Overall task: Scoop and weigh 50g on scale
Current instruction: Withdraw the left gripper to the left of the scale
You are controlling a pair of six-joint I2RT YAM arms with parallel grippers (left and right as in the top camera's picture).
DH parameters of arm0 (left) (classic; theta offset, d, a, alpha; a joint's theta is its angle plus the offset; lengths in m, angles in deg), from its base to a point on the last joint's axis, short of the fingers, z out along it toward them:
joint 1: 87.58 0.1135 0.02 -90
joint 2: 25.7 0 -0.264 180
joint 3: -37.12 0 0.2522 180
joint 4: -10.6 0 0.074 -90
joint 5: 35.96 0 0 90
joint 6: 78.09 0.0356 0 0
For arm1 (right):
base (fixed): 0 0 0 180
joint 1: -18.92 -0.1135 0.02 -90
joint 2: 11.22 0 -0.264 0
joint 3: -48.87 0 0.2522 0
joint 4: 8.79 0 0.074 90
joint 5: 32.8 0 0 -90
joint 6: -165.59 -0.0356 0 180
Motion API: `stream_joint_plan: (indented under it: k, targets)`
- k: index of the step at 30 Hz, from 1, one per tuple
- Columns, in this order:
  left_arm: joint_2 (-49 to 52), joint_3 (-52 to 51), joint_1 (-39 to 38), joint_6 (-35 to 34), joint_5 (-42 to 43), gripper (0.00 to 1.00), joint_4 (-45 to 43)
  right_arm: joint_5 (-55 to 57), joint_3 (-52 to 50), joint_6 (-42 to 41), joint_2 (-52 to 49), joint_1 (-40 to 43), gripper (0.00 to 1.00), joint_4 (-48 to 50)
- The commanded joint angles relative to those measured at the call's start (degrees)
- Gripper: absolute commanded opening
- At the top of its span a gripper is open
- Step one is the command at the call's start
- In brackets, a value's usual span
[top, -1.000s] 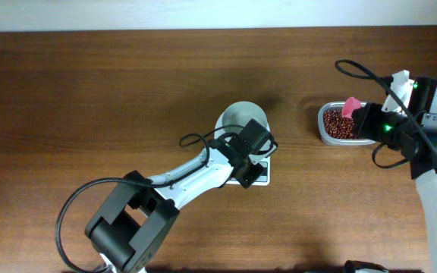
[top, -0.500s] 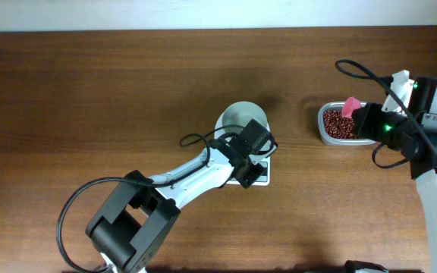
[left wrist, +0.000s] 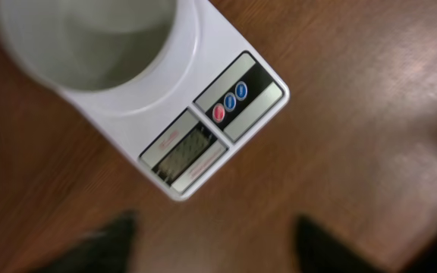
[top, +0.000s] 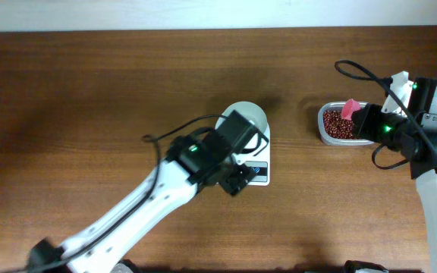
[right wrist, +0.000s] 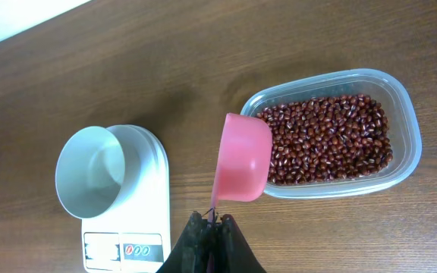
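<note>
Found left hand [top: 240,179] released wide since a second earlier, over scale [top: 259,170] at table [top: 89,98] centre. Left wrist: saw scale [left wrist: 203,114] at eleven o'clock, fingers [left wrist: 112,243] spread. Right wrist: saw right hand [right wrist: 211,235] clenched on pink scoop [right wrist: 241,158] at nine o'clock edge of bean tub [right wrist: 340,140].

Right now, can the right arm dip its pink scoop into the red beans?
Probably yes: the right gripper holds the pink scoop over the open tub, nothing covering the red beans.
</note>
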Motion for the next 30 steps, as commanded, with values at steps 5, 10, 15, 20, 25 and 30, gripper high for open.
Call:
stream_joint_plan:
  k: [5, 10, 15, 20, 25, 30]
  targets:
    - [-3.87, 0.68, -0.17, -1.42, -6.54, 0.99, 8.37, -0.11, 1.29, -0.37, 0.42, 0.35, 0.04, -0.04]
    - [-5.81, 0.96, 3.85, 11.08, -4.57, 0.99, 10.25, -0.09, 1.29, -0.37, 0.42, 0.35, 0.04, -0.15]
    - [-11.80, 1.68, 15.08, 20.26, 12.61, 0.99, 12.07, -0.11, 1.20, -0.37, 0.42, 0.35, 0.04, -0.50]
    - [-12.35, 1.60, 16.46, 30.12, 21.55, 0.99, 12.00, -0.13, 1.18, -0.39, 0.20, 0.35, 0.04, -0.79]
    - [-10.58, 0.44, 16.46, 29.99, 21.16, 0.99, 11.47, -0.11, 1.18, -0.37, 0.15, 0.35, 0.04, -1.55]
    - [-10.14, 0.44, 16.46, 27.02, 20.06, 0.99, 8.13, -0.09, 1.18, -0.37, 0.15, 0.35, 0.04, -1.55]
